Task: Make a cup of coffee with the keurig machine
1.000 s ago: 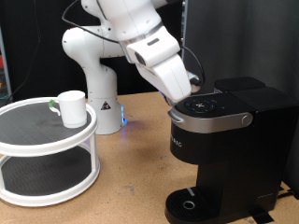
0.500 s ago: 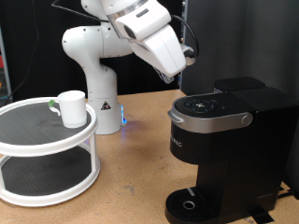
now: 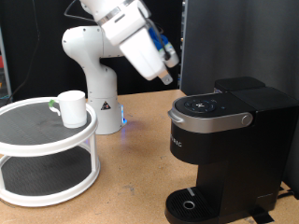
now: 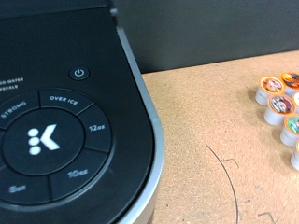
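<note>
The black keurig machine (image 3: 227, 140) stands at the exterior view's right, lid down, with its round drip tray (image 3: 190, 203) bare. The white cup (image 3: 72, 107) sits on the top tier of a round white shelf (image 3: 37, 138) at the left. My gripper (image 3: 169, 74) hangs in the air above and to the left of the machine's round top, touching nothing. Its fingers do not show in the wrist view, which looks down on the machine's button panel (image 4: 56, 135) with its power, 10oz and 12oz buttons.
The white robot base (image 3: 93, 79) stands behind the shelf. Several coffee pods (image 4: 281, 105) sit on the brown tabletop (image 4: 215, 121) beside the machine. A dark panel rises behind the machine.
The arm has lifted off the machine's top and swung up and towards the exterior view's left. The cup and the machine have not moved.
</note>
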